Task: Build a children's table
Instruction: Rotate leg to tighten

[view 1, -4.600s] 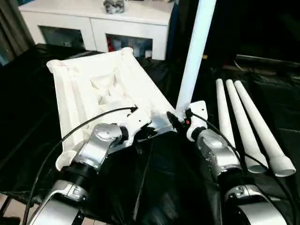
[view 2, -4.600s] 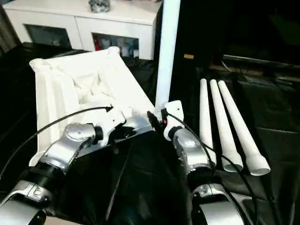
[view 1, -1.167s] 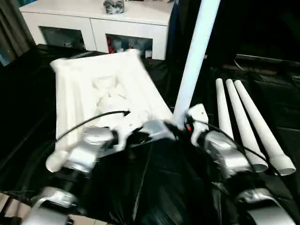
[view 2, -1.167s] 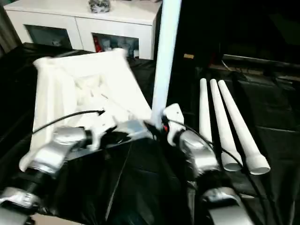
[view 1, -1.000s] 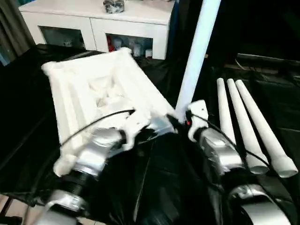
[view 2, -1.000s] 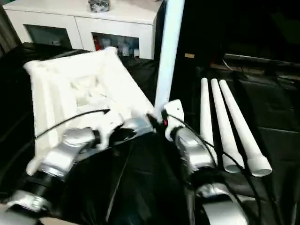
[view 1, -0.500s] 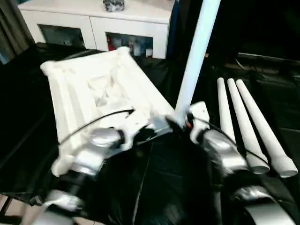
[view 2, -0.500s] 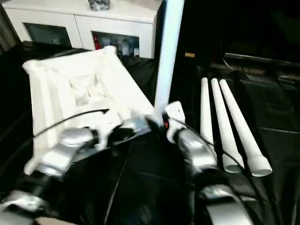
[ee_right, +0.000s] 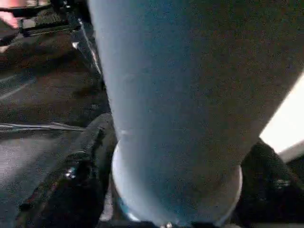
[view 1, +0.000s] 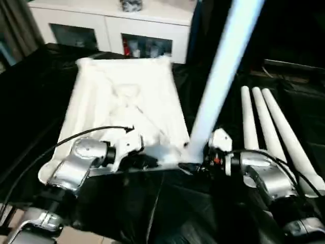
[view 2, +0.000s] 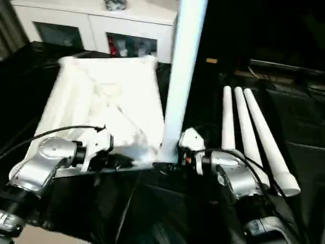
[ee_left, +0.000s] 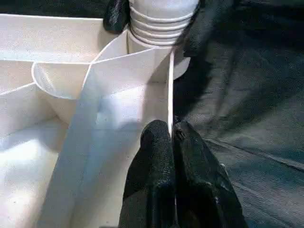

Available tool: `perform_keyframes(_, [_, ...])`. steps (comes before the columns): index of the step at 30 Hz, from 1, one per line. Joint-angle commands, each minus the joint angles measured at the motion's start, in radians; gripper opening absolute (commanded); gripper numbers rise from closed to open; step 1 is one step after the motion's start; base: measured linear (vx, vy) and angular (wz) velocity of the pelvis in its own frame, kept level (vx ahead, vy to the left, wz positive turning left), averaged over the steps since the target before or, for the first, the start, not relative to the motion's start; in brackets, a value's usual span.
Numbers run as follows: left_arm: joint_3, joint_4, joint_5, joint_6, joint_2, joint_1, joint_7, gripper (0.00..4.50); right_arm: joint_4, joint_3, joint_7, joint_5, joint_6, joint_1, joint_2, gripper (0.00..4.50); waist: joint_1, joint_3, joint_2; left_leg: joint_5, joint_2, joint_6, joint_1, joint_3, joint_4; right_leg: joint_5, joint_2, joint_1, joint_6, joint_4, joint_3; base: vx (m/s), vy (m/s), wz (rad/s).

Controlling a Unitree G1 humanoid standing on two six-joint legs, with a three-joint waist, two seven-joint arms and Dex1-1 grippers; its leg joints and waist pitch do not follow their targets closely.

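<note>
**A:** Which step are we on?

**B:** I'd say the first leg is being seated. The tabletop (view 1: pixel 127 109) lies ribbed side up on the bench (view 1: pixel 35 81), and one tube leg (view 1: pixel 218 76) stands tilted in the near corner socket (ee_left: pixel 159 45), on the robot's right. The other three legs (view 1: pixel 269 132) lie side by side on the bench, off to the right of the tabletop.

**A:** And the claws?

**B:** The left claw (ee_left: pixel 170 137) is pinched tight on the thin rim wall of the tabletop, just short of that socket. The right claw (view 1: pixel 200 162) has its fingers (ee_right: pixel 80 175) on either side of the leg's lower end, gripping it where the leg meets the socket.

**A:** What does the next move call for?

**B:** The ribbed end of the leg shows above the socket mouth, so it likely isn't fully home. I'd expect it to need bringing upright and pressing or twisting down, while the left claw braces the tabletop against sliding.

**A:** The surroundings?

**B:** The bench is draped in crumpled black sheeting. Behind it stands a white cabinet (view 1: pixel 111 23) with glass doors and small items inside; the room beyond on the right is dark.
</note>
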Motion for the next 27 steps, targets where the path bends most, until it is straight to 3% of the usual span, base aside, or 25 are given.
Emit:
perform_keyframes(1, [-0.019, -0.01, 0.004, -0.002, -0.009, 0.001, 0.002, 0.0, -0.048, 0.061, 0.065, 0.015, 0.028, 0.017, 0.007, 3.2, 0.001, -0.053, -0.008, -0.162, 0.045, 0.07, 0.002, -0.007, -0.068, -0.189, -0.077, 0.049, -0.225, -0.072, 0.05, 0.0, 0.0, 0.0])
perform_keyframes(2, [-0.019, -0.01, 0.003, -0.002, -0.009, 0.001, 0.001, 0.0, -0.051, 0.062, 0.068, 0.018, 0.034, 0.018, 0.007, 2.98, 0.002, -0.054, -0.008, -0.152, 0.045, 0.07, 0.0, -0.008, -0.068, -0.183, -0.079, 0.051, -0.221, -0.07, 0.049, 0.0, 0.0, 0.0])
perform_keyframes(8, [-0.01, -0.009, -0.008, 0.009, -0.015, 0.001, 0.022, 0.0, -0.066, 0.055, 0.057, 0.028, 0.08, 0.032, 0.021, 2.73, 0.004, -0.056, -0.01, -0.13, 0.043, 0.07, -0.001, -0.009, -0.066, -0.165, -0.079, 0.051, -0.218, -0.068, 0.049, 0.0, 0.0, 0.0])
perform_keyframes(10, [0.009, 0.003, 0.001, 0.022, -0.04, -0.006, 0.091, 0.0, -0.031, 0.031, -0.026, 0.015, 0.091, 0.023, 0.053, 2.73, 0.003, -0.056, -0.008, -0.127, 0.043, 0.067, -0.001, -0.008, -0.066, -0.16, -0.08, 0.051, -0.222, -0.068, 0.049, 0.0, 0.0, 0.0])
perform_keyframes(12, [0.018, 0.009, 0.004, 0.03, -0.056, -0.011, 0.126, 0.0, -0.002, 0.016, -0.087, 0.001, 0.098, 0.014, 0.074, 2.71, -0.002, -0.052, -0.009, -0.16, 0.041, 0.049, 0.001, -0.01, -0.07, -0.22, -0.08, 0.048, -0.211, -0.076, 0.048, 0.0, 0.0, 0.0])
perform_keyframes(13, [0.03, 0.018, 0.014, 0.039, -0.08, -0.018, 0.182, 0.0, 0.048, -0.002, -0.198, -0.039, 0.069, -0.004, 0.104, 2.71, -0.003, -0.051, -0.009, -0.172, 0.041, 0.042, 0.001, -0.011, -0.07, -0.244, -0.081, 0.048, -0.205, -0.078, 0.048, 0.0, 0.0, 0.0])
perform_keyframes(14, [0.034, 0.022, 0.021, 0.046, -0.096, -0.021, 0.215, 0.0, 0.081, -0.014, -0.269, -0.06, 0.059, -0.017, 0.122, 2.7, -0.008, -0.048, -0.004, -0.199, 0.041, 0.026, 0.005, -0.011, -0.072, -0.295, -0.082, 0.042, -0.197, -0.084, 0.048, 0.0, 0.0, 0.0])
perform_keyframes(15, [0.035, 0.026, 0.038, 0.062, -0.122, -0.026, 0.272, 0.0, 0.129, -0.034, -0.377, -0.084, 0.051, -0.037, 0.152, 2.7, -0.016, -0.049, -0.008, -0.206, 0.039, 0.01, 0.0, -0.016, -0.075, -0.333, -0.083, 0.049, -0.183, -0.085, 0.047, 0.0, 0.0, 0.0])
perform_keyframes(19, [0.037, 0.018, 0.057, 0.11, -0.189, -0.025, 0.377, 0.0, 0.219, -0.084, -0.583, -0.092, 0.07, -0.082, 0.216, 2.69, -0.031, -0.048, -0.005, -0.241, 0.038, -0.005, 0.003, -0.018, -0.076, -0.393, -0.083, 0.043, -0.16, -0.095, 0.049, 0.0, 0.0, 0.0])
perform_keyframes(23, [0.031, 0.007, 0.075, 0.142, -0.271, -0.023, 0.484, 0.0, 0.291, -0.119, -0.743, -0.088, 0.082, -0.126, 0.287, 2.69, -0.032, -0.052, -0.006, -0.212, 0.037, 0.007, 0.0, -0.016, -0.073, -0.35, -0.079, 0.043, -0.163, -0.091, 0.049, 0.0, 0.0, 0.0])
perform_keyframes(27, [0.007, 0.012, 0.093, 0.133, -0.299, -0.028, 0.498, 0.0, 0.336, -0.133, -0.789, -0.098, 0.021, -0.159, 0.342, 2.69, -0.03, -0.056, -0.005, -0.188, 0.037, 0.023, -0.003, -0.014, -0.071, -0.273, -0.079, 0.045, -0.176, -0.085, 0.049, 0.0, 0.0, 0.0])
